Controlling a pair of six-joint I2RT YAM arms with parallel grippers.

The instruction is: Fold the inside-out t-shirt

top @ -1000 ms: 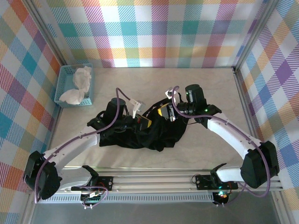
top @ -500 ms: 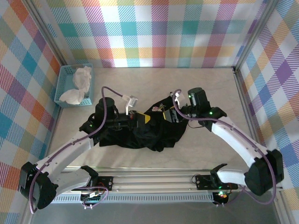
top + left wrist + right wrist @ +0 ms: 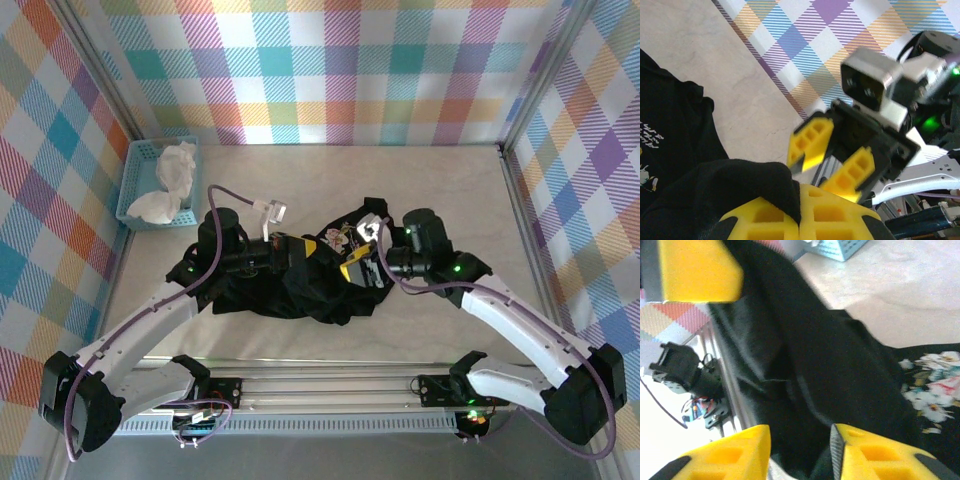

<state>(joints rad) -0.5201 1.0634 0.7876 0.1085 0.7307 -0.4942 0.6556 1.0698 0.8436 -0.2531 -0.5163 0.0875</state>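
The black t-shirt [image 3: 305, 290] lies crumpled mid-table, its rose print [image 3: 338, 238] facing up at the back. My left gripper [image 3: 303, 249] is shut on a fold of the black fabric [image 3: 740, 185], lifted well above the table. In the left wrist view the yellow fingers [image 3: 840, 220] meet with cloth pinched between them. My right gripper [image 3: 356, 268] hovers close by to the right, open. In its wrist view the right gripper [image 3: 800, 440] stands apart over the dark cloth [image 3: 805, 365], the rose print [image 3: 935, 390] to the right.
A light-blue basket [image 3: 137, 175] holding white cloth [image 3: 170, 175] stands at the back left. The metal rail [image 3: 330, 385] with both arm bases runs along the near edge. Bare tabletop [image 3: 450, 190] surrounds the shirt at the back and right.
The right gripper opened, let go of the shirt and moved toward the near edge. The left gripper stayed shut and pulled its fold of fabric slightly left and back.
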